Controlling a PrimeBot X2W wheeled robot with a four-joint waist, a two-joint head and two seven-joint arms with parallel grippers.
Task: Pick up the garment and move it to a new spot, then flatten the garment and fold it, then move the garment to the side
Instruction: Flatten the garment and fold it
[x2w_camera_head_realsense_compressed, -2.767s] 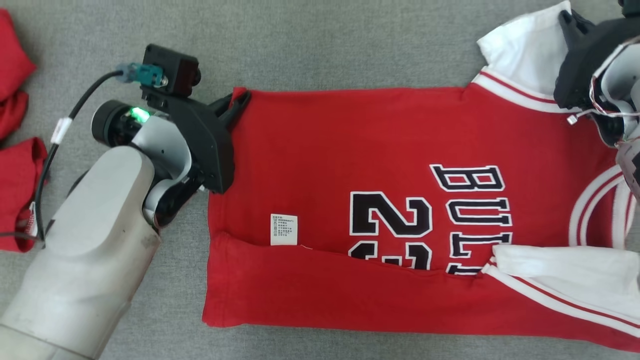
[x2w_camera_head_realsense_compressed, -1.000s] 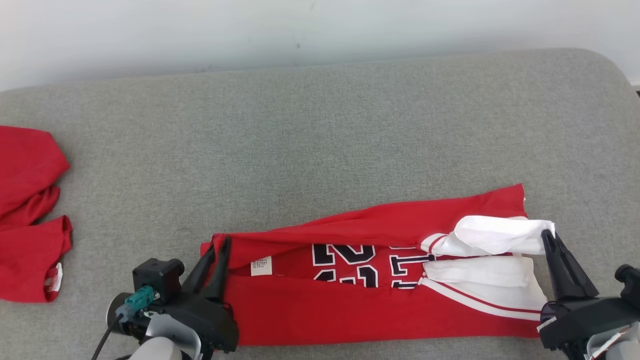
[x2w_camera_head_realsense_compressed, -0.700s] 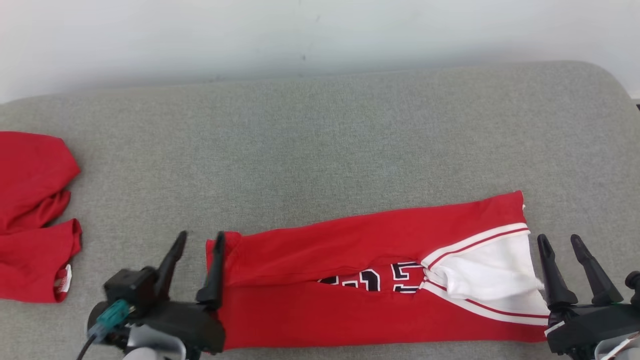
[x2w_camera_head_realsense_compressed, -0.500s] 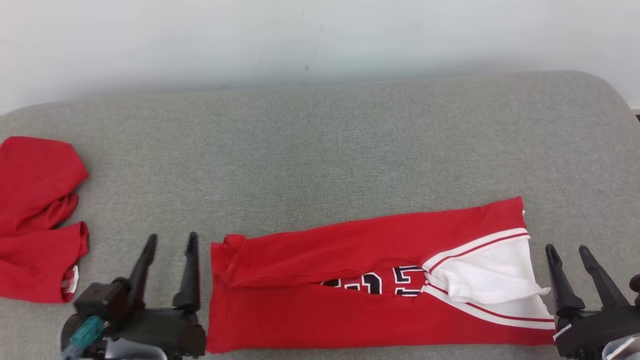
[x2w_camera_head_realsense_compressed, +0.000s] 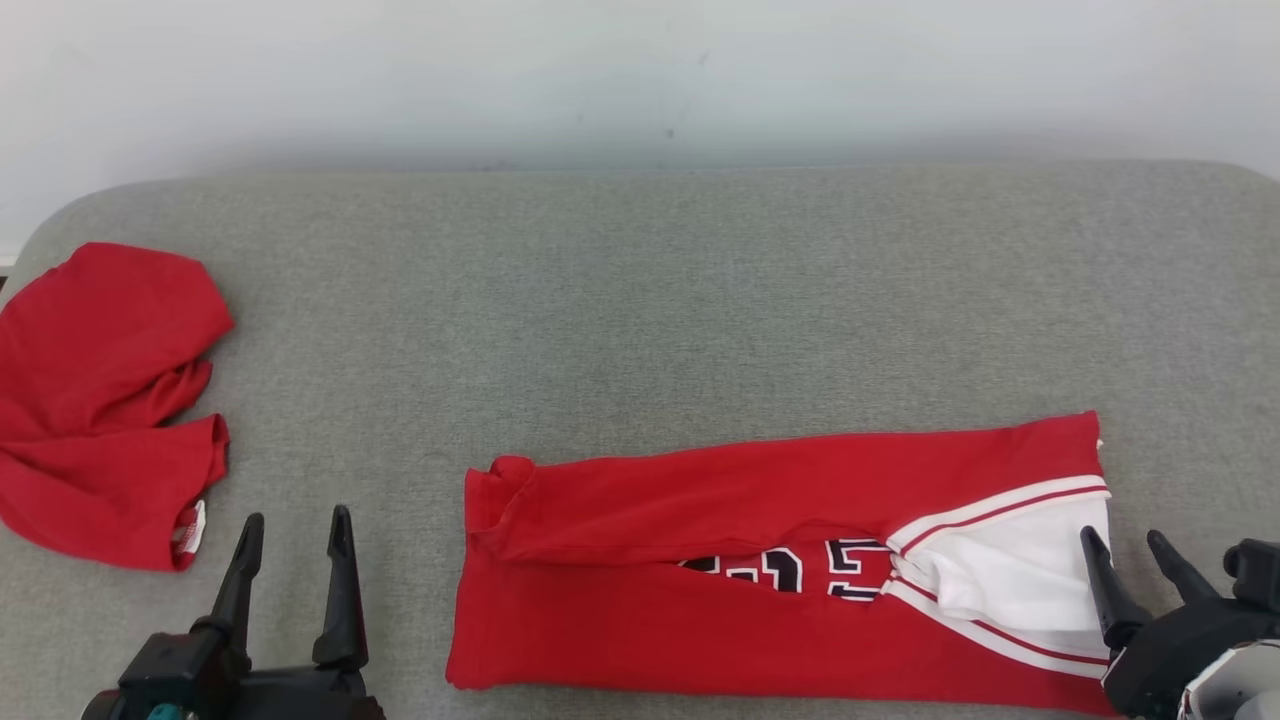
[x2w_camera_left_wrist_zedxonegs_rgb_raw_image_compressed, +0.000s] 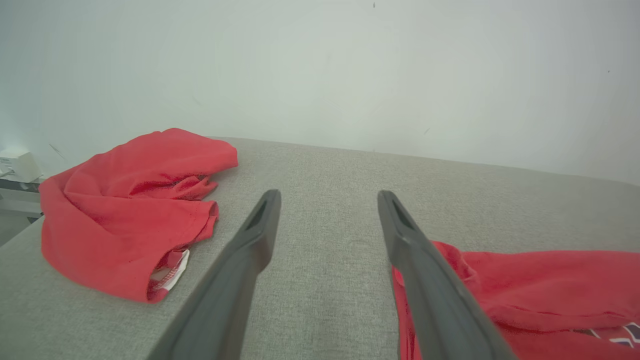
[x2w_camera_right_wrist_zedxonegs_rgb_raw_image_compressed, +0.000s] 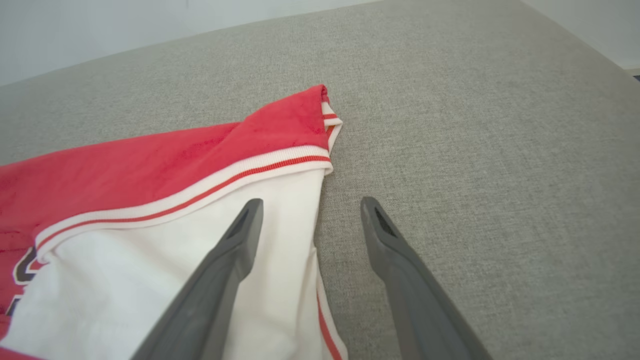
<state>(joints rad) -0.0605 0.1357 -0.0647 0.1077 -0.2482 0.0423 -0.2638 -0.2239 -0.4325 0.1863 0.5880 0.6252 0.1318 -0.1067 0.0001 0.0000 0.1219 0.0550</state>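
Note:
The garment (x2w_camera_head_realsense_compressed: 700, 590) is a red jersey with white striped sleeves and black lettering, folded into a long band at the front of the grey surface. Its near and far edges are turned in toward the middle. My left gripper (x2w_camera_head_realsense_compressed: 297, 530) stands open, well left of the garment's left end, holding nothing. In the left wrist view the open left gripper (x2w_camera_left_wrist_zedxonegs_rgb_raw_image_compressed: 327, 197) has the garment's red end (x2w_camera_left_wrist_zedxonegs_rgb_raw_image_compressed: 525, 295) at its right finger. My right gripper (x2w_camera_head_realsense_compressed: 1122, 540) is open at the white sleeve end. In the right wrist view the right gripper (x2w_camera_right_wrist_zedxonegs_rgb_raw_image_compressed: 307, 205) straddles the sleeve's edge (x2w_camera_right_wrist_zedxonegs_rgb_raw_image_compressed: 175, 260), gripping nothing.
A second red garment (x2w_camera_head_realsense_compressed: 100, 400) lies crumpled at the far left of the grey padded surface (x2w_camera_head_realsense_compressed: 640, 300). A pale wall (x2w_camera_head_realsense_compressed: 640, 70) runs behind it. In the left wrist view that crumpled red garment (x2w_camera_left_wrist_zedxonegs_rgb_raw_image_compressed: 125, 210) lies left of my fingers.
Both grippers opened and let go of the garment's far edge, which now lies folded toward the middle. The left gripper drew away to the left. The camera also shifted.

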